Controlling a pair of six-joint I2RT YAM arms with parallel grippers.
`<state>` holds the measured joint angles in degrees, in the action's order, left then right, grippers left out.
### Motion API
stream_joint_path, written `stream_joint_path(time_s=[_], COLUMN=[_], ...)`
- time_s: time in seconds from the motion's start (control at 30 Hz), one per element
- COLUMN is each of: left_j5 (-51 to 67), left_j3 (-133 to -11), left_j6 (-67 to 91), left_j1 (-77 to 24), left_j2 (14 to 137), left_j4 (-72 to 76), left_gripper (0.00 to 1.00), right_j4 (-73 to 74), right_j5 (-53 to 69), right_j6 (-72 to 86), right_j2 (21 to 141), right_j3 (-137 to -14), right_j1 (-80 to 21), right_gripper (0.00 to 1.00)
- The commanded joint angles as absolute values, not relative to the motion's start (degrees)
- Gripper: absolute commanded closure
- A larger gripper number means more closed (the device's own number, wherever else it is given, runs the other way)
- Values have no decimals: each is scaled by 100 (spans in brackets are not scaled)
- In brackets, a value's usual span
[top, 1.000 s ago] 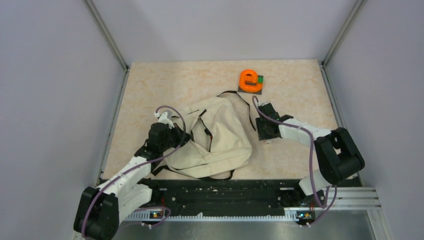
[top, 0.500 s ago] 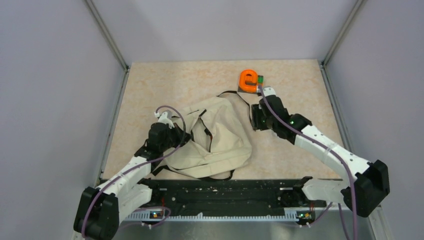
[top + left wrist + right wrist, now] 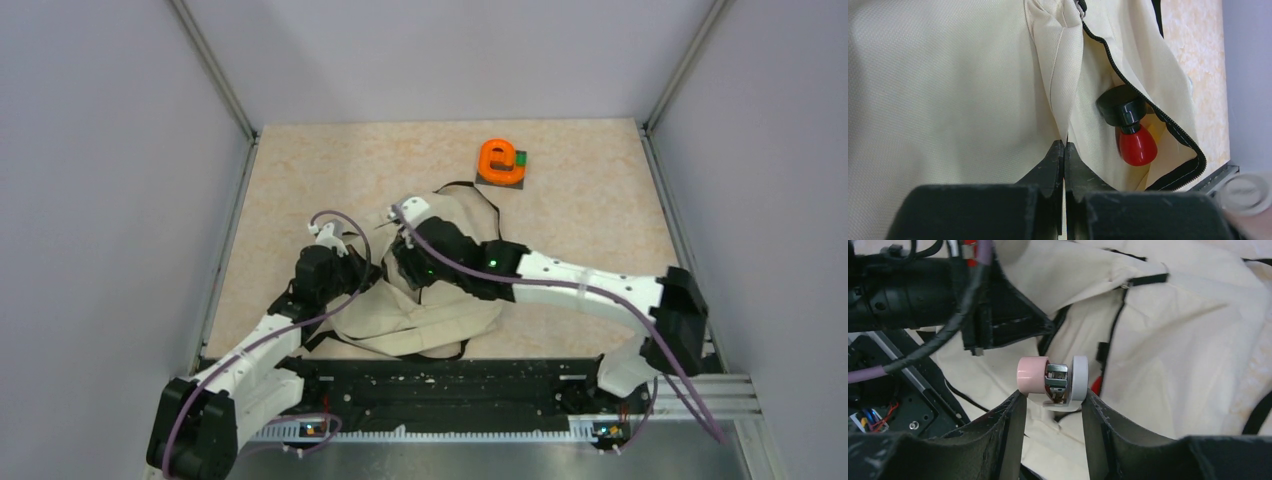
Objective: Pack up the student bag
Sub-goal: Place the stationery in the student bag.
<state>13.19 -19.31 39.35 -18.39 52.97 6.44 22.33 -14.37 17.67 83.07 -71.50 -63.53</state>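
While the bag (image 3: 425, 322) slumps at the desk's (image 3: 300, 170) 6 o'clock, left end effector (image 3: 1064, 146) pinches its fabric; right end effector (image 3: 1052, 395) grasps a pink-and-white spool (image 3: 1032, 375) above it.

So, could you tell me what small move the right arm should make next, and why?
Probably lower the right gripper toward the zippered opening: it holds a small pink-and-white item above the student bag, and the left gripper, shut on a fabric fold, holds that opening agape, a red-tipped object already inside.
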Motion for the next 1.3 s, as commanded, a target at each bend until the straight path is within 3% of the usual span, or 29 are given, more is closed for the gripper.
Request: stream_joint_path(time_s=[0.0, 0.3, 0.97, 1.17, 1.27], left_j5=[1240, 1158, 1178, 1188, 1170], left_j3=[-1960, -1968, -1979, -1982, -1978], left_j6=[3956, 3894, 3851, 3875, 3876], left_j1=[-1784, -1784, -1784, -1784, -1784], left_j2=[5119, 4988, 5031, 5057, 5045], left_j4=[974, 853, 861, 875, 862], left_gripper=[100, 100, 100, 100, 100], right_j4=[1963, 2760, 3915, 3879, 3671], right_j5=[-1858, -3104, -3678, -3507, -3302], right_j6=[1173, 735, 1158, 1128, 1152], right_j2=[9211, 10429, 10529, 10438, 10345], right_j3=[-7997, -8784, -8381, -8518, -8542], right_j1=[-6930, -7130, -6922, -6899, -6893], right_gripper=[57, 57, 56, 34, 31])
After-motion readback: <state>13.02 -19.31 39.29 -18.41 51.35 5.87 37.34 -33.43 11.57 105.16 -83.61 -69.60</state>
